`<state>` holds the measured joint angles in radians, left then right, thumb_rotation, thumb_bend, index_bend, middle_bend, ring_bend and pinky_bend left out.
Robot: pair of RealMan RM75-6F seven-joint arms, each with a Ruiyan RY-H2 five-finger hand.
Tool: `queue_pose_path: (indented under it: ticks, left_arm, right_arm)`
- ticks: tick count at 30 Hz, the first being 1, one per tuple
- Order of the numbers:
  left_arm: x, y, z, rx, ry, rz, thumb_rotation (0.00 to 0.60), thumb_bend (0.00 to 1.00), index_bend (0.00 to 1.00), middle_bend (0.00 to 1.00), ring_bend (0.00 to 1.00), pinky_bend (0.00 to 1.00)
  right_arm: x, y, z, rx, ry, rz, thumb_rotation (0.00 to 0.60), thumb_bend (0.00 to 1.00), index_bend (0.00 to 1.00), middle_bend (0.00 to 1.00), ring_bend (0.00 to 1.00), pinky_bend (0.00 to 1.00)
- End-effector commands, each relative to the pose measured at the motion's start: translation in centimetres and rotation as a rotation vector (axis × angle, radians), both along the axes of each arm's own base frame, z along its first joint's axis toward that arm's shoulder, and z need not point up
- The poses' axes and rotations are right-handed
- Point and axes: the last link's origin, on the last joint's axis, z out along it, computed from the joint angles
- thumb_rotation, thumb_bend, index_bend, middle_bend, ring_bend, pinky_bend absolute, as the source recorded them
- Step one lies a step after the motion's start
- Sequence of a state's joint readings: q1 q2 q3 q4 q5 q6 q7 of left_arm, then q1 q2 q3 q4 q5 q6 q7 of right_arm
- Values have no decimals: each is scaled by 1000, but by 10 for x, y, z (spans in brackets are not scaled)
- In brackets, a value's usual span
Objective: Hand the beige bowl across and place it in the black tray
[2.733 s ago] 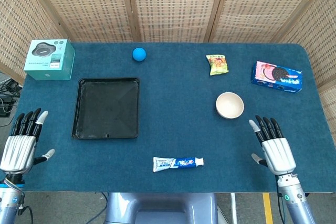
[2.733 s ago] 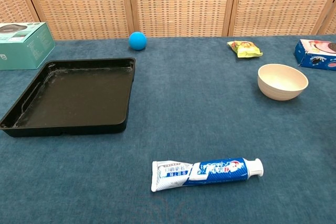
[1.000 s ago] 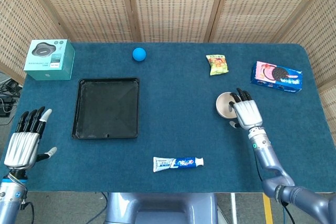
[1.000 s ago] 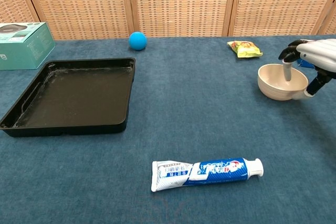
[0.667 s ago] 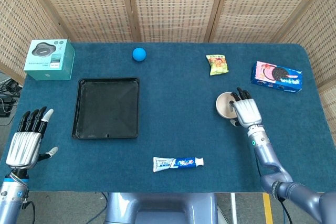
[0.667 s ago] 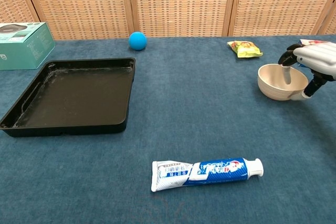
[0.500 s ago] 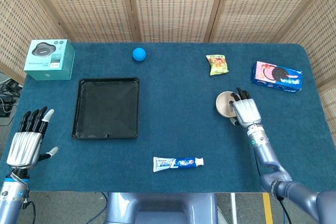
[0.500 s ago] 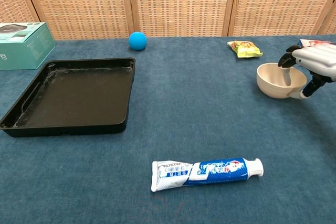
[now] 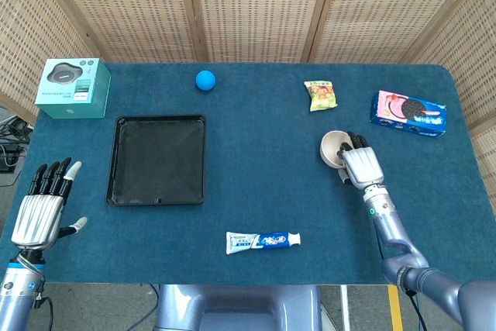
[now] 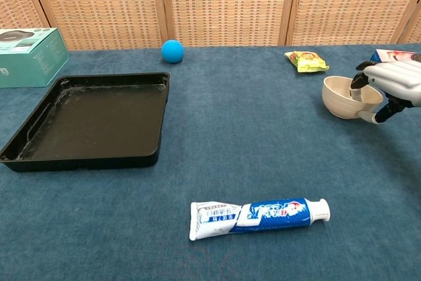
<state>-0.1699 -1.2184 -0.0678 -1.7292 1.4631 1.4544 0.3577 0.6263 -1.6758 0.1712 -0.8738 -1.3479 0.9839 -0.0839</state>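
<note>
Beige bowl (image 10: 342, 96), tilted off the cloth at three o'clock, sat gripped by the right hand (image 10: 393, 87); left hand (image 9: 39, 212) splayed, released.

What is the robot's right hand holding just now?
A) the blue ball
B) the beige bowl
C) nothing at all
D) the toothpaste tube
B: the right hand grips the rim of the beige bowl, fingers hooked inside it and the bowl tilted.

Toothpaste (image 9: 263, 240) near bowl-to-tray (image 9: 119, 162) path.
</note>
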Motion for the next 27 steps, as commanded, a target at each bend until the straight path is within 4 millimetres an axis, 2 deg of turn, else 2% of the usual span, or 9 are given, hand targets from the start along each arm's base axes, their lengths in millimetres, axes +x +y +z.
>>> queue_pose_path:
  ticks: [1,18,21,27]
  left_arm:
    - [0,0,0,0,-2,0,600,0,0,0,0,0]
    - [0,0,3,5,-18,0,600,0,0,0,0,0]
    - [0,1,4,7,-21,1,600,0,0,0,0,0]
    - [-2,1,5,8,-28,4,600,0,0,0,0,0]
  right_arm:
    - [2,0,0,-2,1,14,600,605,750,403,109,208]
    - [35,2,-4,-10,-11,107,600,550,768,422,126,224]
    - [46,2,-6,-9,-22,130,600,550,770,425,132,226]
    - [83,0,-18,3,-47,196,600,550,772,428,142,234]
